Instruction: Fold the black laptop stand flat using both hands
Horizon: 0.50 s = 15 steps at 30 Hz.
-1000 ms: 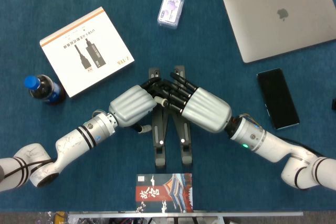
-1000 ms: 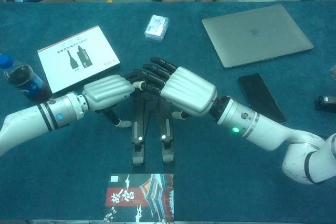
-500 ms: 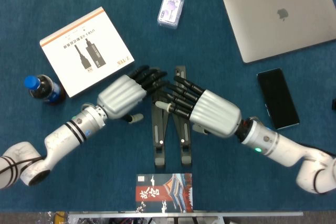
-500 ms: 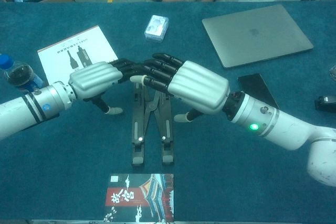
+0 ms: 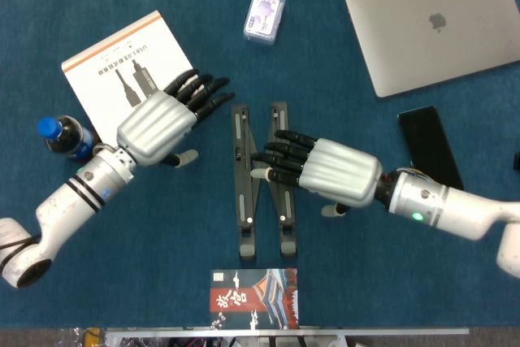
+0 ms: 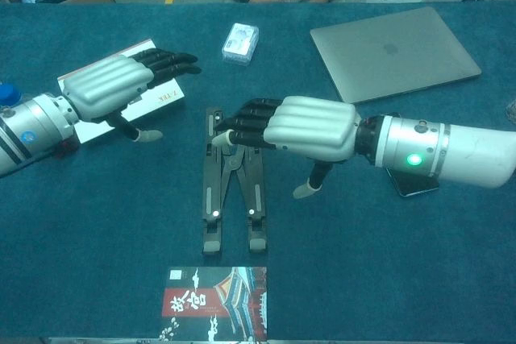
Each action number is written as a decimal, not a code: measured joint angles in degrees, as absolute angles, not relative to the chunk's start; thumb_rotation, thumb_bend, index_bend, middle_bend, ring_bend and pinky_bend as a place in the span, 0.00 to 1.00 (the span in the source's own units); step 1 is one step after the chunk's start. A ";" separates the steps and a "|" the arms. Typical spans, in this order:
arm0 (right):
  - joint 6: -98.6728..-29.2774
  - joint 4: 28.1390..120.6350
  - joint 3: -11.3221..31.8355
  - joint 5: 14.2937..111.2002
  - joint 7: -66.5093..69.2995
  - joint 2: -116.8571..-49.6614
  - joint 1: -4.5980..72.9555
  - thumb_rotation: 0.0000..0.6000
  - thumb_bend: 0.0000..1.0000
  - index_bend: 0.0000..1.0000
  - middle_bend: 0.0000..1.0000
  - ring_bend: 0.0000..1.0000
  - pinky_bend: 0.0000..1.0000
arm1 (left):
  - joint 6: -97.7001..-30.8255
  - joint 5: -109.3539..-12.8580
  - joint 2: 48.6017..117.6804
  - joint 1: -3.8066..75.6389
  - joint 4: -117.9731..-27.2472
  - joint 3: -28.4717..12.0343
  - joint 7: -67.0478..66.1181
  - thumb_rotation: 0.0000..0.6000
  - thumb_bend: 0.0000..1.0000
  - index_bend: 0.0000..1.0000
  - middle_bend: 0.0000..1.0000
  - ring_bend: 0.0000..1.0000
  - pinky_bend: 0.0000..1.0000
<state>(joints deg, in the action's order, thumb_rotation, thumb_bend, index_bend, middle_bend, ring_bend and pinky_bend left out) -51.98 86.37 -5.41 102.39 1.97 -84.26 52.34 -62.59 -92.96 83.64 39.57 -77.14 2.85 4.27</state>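
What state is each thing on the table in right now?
Black folding laptop stand: flat on the cloth, legs splayed in a narrow V.
Silver laptop: lid closed.
Black smartphone: screen dark.
Blue-capped bottle: capped.
Left robot hand: open, off the stand.
Right robot hand: open, over the stand.

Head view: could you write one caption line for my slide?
Both open hands, left hand and right hand, hover by the folded black laptop stand on the blue table.

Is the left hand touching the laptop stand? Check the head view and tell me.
No. The left hand hovers beside the white box, with bare table between its fingertips and the laptop stand.
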 measured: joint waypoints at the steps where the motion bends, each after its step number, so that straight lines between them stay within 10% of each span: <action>1: -50.77 86.47 -5.22 102.08 2.14 -84.07 53.06 1.00 0.03 0.00 0.00 0.00 0.00 | -62.88 -92.82 83.12 39.41 -77.45 2.64 4.25 1.00 0.21 0.00 0.00 0.00 0.00; 15: -35.77 82.86 -1.90 99.76 4.41 -86.11 64.55 1.00 0.03 0.00 0.00 0.00 0.00 | -65.87 -91.92 79.21 37.39 -78.43 1.09 6.94 1.00 0.21 0.00 0.00 0.00 0.00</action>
